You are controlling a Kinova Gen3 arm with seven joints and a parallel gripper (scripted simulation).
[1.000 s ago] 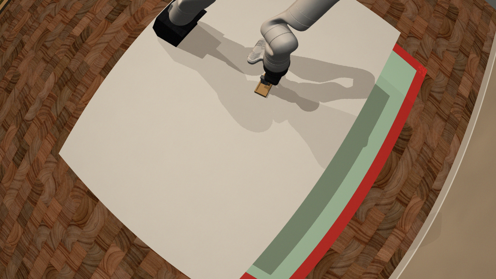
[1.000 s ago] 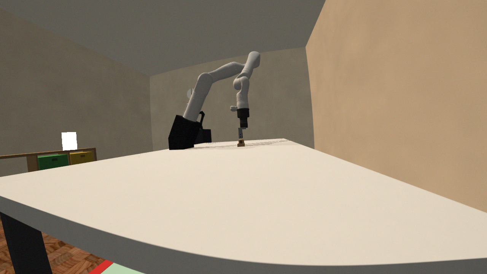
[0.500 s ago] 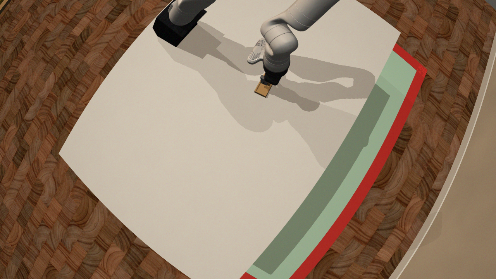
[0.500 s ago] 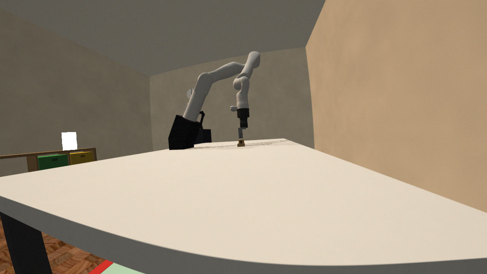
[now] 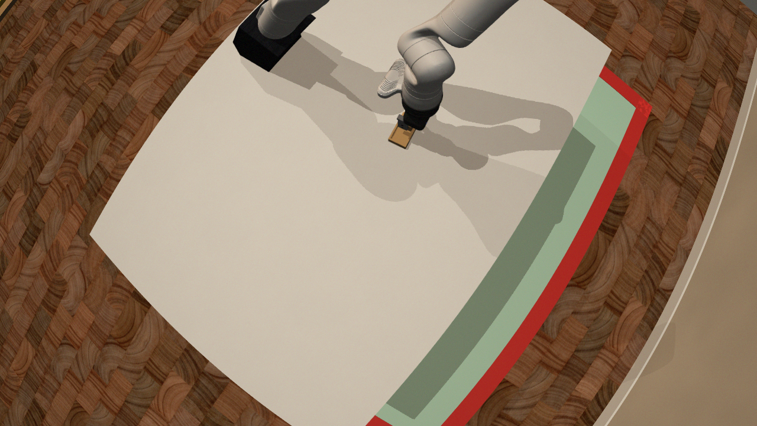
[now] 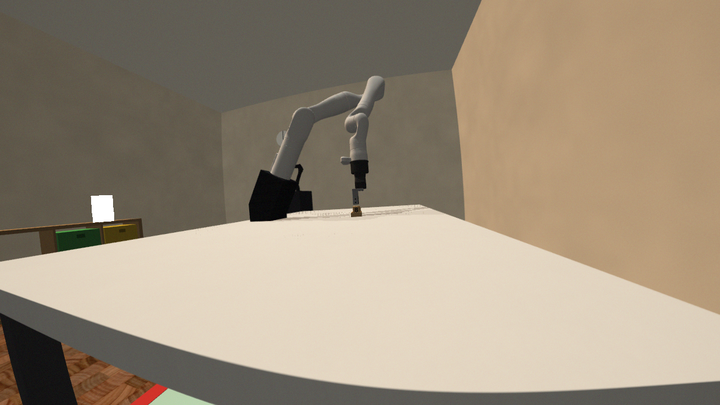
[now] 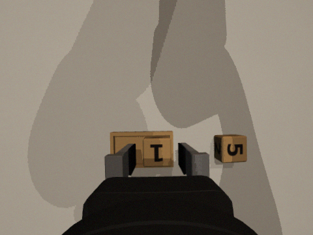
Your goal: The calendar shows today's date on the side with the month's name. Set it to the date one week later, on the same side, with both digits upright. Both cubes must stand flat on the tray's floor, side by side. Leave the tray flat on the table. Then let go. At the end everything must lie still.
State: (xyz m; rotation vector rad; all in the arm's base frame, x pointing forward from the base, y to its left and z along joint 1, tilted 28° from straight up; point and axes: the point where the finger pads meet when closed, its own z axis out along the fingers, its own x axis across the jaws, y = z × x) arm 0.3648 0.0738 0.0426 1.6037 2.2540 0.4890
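the gripper [image 7: 156, 162] hung open and empty over the tray [image 7: 119, 140], jaws spread to either side of the cube [image 7: 158, 153] that sat in the tray with a 1 on its top face. the second cube [image 7: 231, 148], 5 on top, stood on the table [image 7: 52, 26] well apart to the right of the tray, outside it. both cubes looked like small rigid wooden blocks, judged light and not fragile, with flat faces that could slip if pinched off-centre; best hold judged to be two opposite side faces, squarely, above the tray wall. the tray looked light too, so it might shift or tip if a finger caught its rim. hard to make out: the month name and the date side, not readable in any view; the tray's left slot partly hidden behind the left finger [image 7: 122, 162]; in the top view the wrist covered most of the tray [image 5: 400, 135]; in the exterior view only a tiny block [image 6: 356, 211] with a dark digit showed, too small to read.
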